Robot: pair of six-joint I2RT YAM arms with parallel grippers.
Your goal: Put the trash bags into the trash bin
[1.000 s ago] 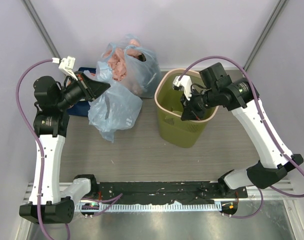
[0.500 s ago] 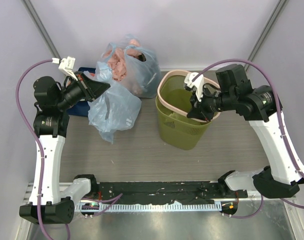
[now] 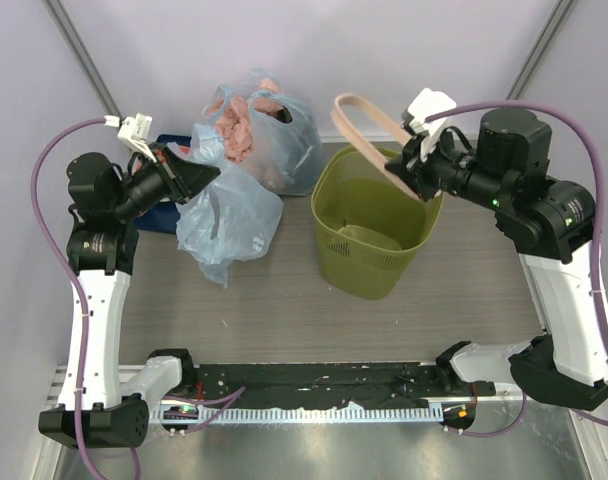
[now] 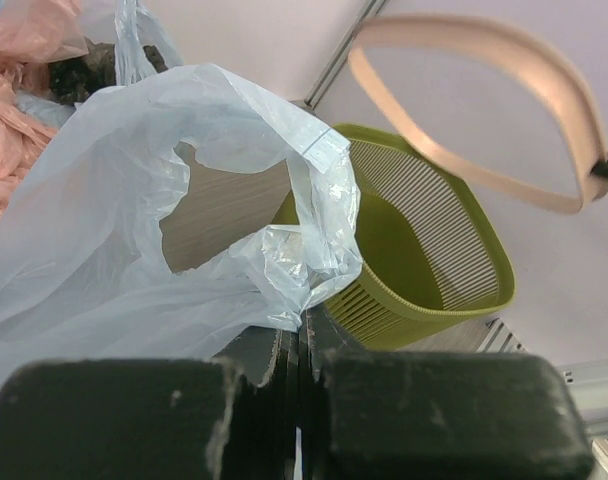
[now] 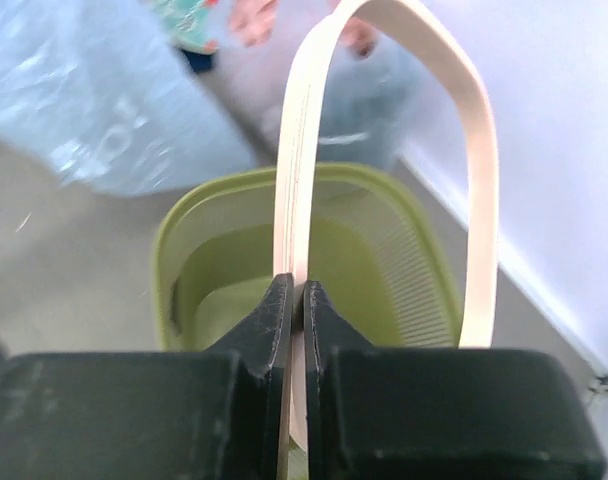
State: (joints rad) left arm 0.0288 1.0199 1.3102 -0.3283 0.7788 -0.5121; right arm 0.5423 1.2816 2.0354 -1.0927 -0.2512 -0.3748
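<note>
Pale lilac walls (image 3: 384,50) close in a grey wood-grain counter (image 3: 284,300), seen from above. On it, at about 9 o'clock from the trash bin (image 3: 369,240), hangs the light-blue bag (image 3: 229,220). It is thin, crinkled and translucent, and it is outside the bin, just beside the bin's left wall without clearly touching it. The bag's upper edge is gathered at its 10 o'clock corner in the left gripper (image 3: 206,172), whose jaws are pressed together on the plastic. From the left wrist camera the film bunches right at the seam between the two dark fingers (image 4: 424,400) and opens into a loose mouth beyond them. The rest of the bag droops limp toward the counter.

The olive-green bin stands upright near the middle of the counter, its perforated sides tapering downward and its inside showing only a bare green floor. The pinkish-beige rim ring (image 3: 369,125) is off the bin, tilted in the air over the bin's 12 o'clock side. The right gripper (image 3: 412,172), at the bin's 2 o'clock edge, pinches the ring's band between nearly closed jaws, as the right wrist view shows plainly.

At 12 o'clock from the light-blue bag, against the back wall, sits the knotted bag (image 3: 264,125) with pink lumps showing through.
</note>
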